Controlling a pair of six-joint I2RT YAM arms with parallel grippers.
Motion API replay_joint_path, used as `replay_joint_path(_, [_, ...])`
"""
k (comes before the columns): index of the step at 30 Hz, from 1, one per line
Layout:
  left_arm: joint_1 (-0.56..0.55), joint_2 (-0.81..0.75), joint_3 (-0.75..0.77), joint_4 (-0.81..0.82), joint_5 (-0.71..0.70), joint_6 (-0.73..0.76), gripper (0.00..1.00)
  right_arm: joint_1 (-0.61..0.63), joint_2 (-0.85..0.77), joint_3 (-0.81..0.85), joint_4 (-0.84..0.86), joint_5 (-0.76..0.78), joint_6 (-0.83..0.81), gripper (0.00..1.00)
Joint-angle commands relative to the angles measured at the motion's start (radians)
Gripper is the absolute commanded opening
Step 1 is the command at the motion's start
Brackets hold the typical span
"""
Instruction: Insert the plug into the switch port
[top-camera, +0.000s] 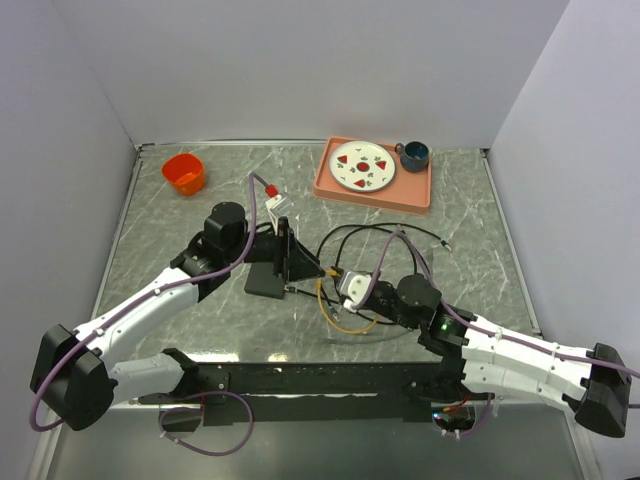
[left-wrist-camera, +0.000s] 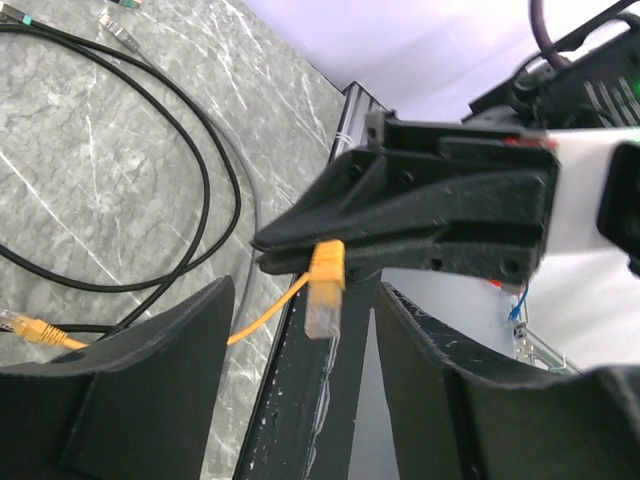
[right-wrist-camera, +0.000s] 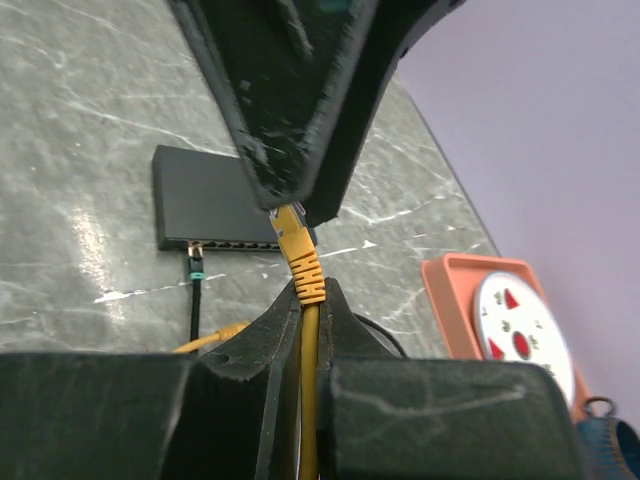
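My right gripper (right-wrist-camera: 312, 295) is shut on the yellow cable just behind its plug (right-wrist-camera: 292, 232). The plug sticks up out of the fingertips, and its tip sits right at a finger (right-wrist-camera: 290, 100) of the left gripper. In the left wrist view the plug (left-wrist-camera: 325, 290) hangs between the left gripper's (left-wrist-camera: 305, 330) two fingers, which stand apart and touch nothing. The black switch (right-wrist-camera: 205, 200) lies flat on the table beyond. Its port side (right-wrist-camera: 240, 243) faces me, and a green-booted black cable (right-wrist-camera: 196, 262) is plugged in there. From above, both grippers meet right of the switch (top-camera: 262, 283).
Loose black cables (left-wrist-camera: 150, 180) and the yellow cable's other plug (left-wrist-camera: 30, 328) lie on the marble table. A pink tray (top-camera: 325, 185) with a plate (top-camera: 363, 165) and a blue cup (top-camera: 414, 153) stands at the back. An orange cup (top-camera: 184, 172) is back left.
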Motion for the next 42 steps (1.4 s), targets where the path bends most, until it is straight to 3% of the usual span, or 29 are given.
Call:
replay_joint_path(1, [-0.005,-0.003,0.052,0.012,-0.010,0.030,0.62,0.047,-0.009,0.025,0.043,0.142,-0.078,0.00])
replay_joint_path(9, [-0.005,-0.047,0.054,-0.043,-0.070,0.077,0.63,0.062,-0.022,0.020,0.064,0.185,-0.070,0.00])
replay_joint_path(14, [-0.005,-0.076,0.049,-0.055,-0.177,0.070,0.64,0.102,-0.034,-0.006,0.129,0.246,-0.130,0.00])
replay_joint_path(21, [0.006,-0.235,-0.019,0.009,-0.297,0.054,0.70,0.131,-0.118,-0.074,0.206,0.202,-0.182,0.00])
replay_joint_path(25, [0.015,-0.262,-0.023,0.011,-0.254,0.060,0.72,0.136,-0.170,-0.101,0.195,0.175,-0.202,0.00])
replay_joint_path(30, [0.015,-0.230,-0.018,0.011,-0.143,0.082,0.72,0.155,-0.219,-0.161,0.184,0.062,-0.371,0.00])
replay_joint_path(40, [0.015,-0.234,-0.021,0.002,-0.115,0.112,0.72,0.163,-0.333,-0.291,0.292,-0.145,-0.543,0.00])
replay_joint_path(42, [0.015,-0.227,-0.024,0.001,-0.107,0.115,0.72,0.163,-0.353,-0.269,0.237,-0.185,-0.546,0.00])
